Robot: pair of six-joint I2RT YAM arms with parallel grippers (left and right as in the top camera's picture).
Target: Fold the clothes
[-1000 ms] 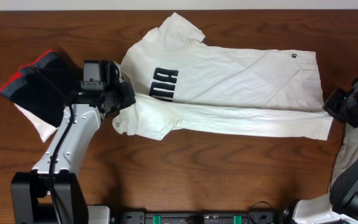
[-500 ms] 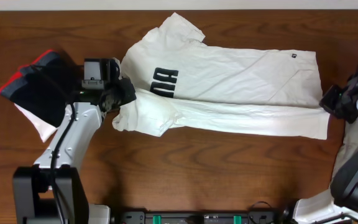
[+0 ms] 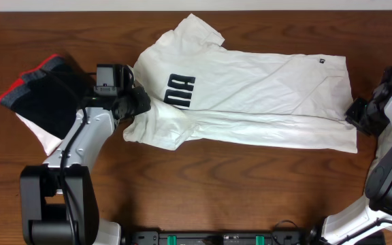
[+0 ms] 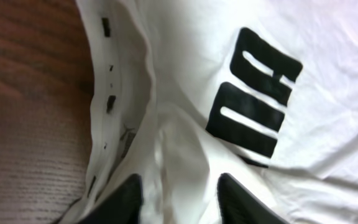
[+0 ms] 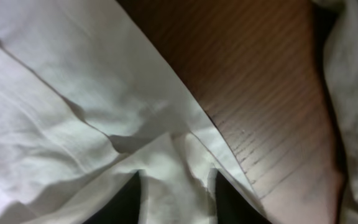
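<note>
The white T-shirt [image 3: 250, 88] lies flat on the bench [image 3: 216, 184] beside the dark cloth pile [image 3: 43, 95], one long side folded in. The left pincer [image 4: 178, 186] is near the pile and the right pincer [image 5: 178, 186] is at the far end. Both are open, maybe to let the fold rest.

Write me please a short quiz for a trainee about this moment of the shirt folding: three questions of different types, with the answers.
1. True or false: the black lettering on the white T-shirt is fully hidden.
2. Multiple choice: at which part of the T-shirt is the left gripper? A) the collar end B) the hem end C) the middle
3. Short answer: what lies on the table beyond the collar end of the T-shirt?
Key: 1 false, part of it shows. 2 A. 3 a dark cloth with a red edge.
</note>
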